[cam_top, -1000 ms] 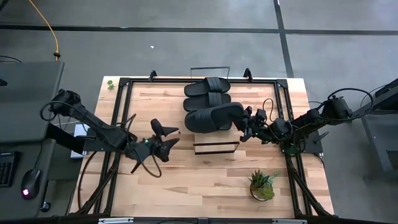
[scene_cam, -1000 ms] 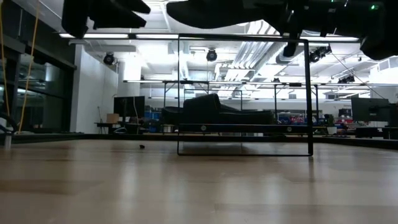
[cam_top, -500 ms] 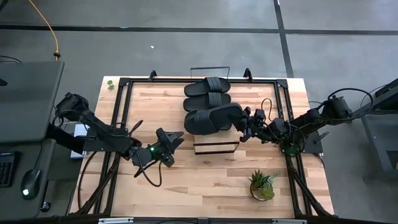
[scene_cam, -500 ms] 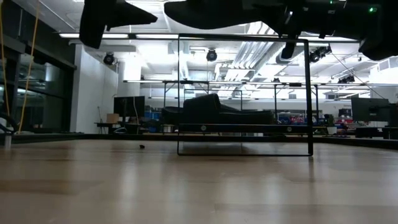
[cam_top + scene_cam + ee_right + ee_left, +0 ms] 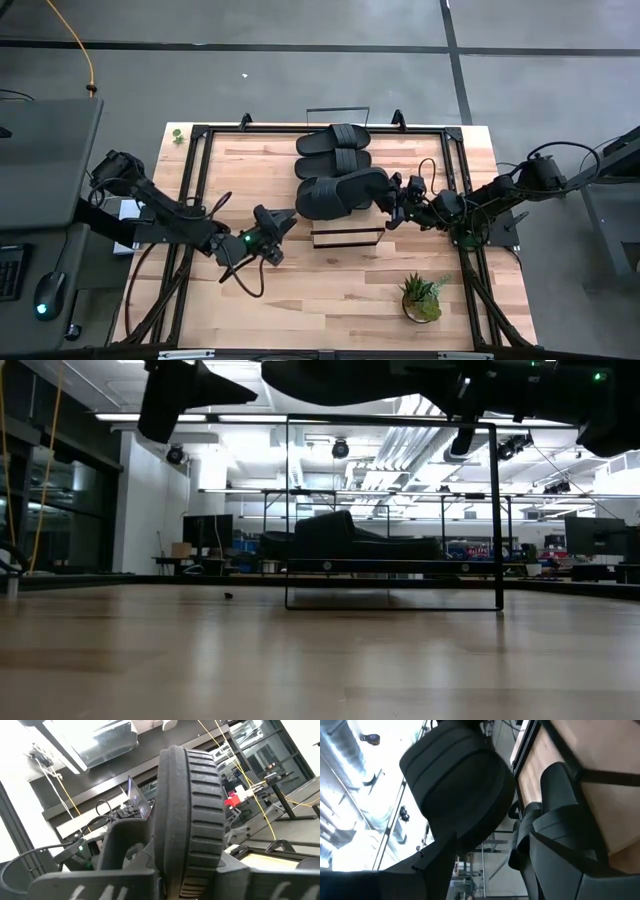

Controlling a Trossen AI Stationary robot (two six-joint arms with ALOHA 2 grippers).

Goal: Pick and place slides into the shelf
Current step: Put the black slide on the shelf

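In the high view my right gripper (image 5: 392,198) is shut on a black slide (image 5: 340,192) and hangs over the shelf (image 5: 347,238), whose black wire end frames show at its near and far ends. Two more slides (image 5: 335,140) (image 5: 335,161) lie side by side on their soles on the shelf behind the held one. A fourth slide lies on the shelf, partly under the held one. My left gripper (image 5: 277,231) is open and empty, left of the shelf, fingers pointing right. The low view shows the held slide (image 5: 340,380) above the wire frame (image 5: 392,510). My right gripper holds the slide by its right end (image 5: 382,188), coming level from the table's right. In the right wrist view the ribbed sole edge (image 5: 200,820) stands on edge between the two fingers. The slide is lifted clear, stretching left from the fingers above the shelf.
A small potted plant (image 5: 422,298) stands near the table's near right corner. Black frame rails (image 5: 196,190) run along the tabletop's left, right and far sides. Bare wood lies between the left gripper and the near edge.
My left gripper has moved right toward the shelf and the held slide, and has turned about its wrist while staying open. The right gripper and its slide have kept almost still.
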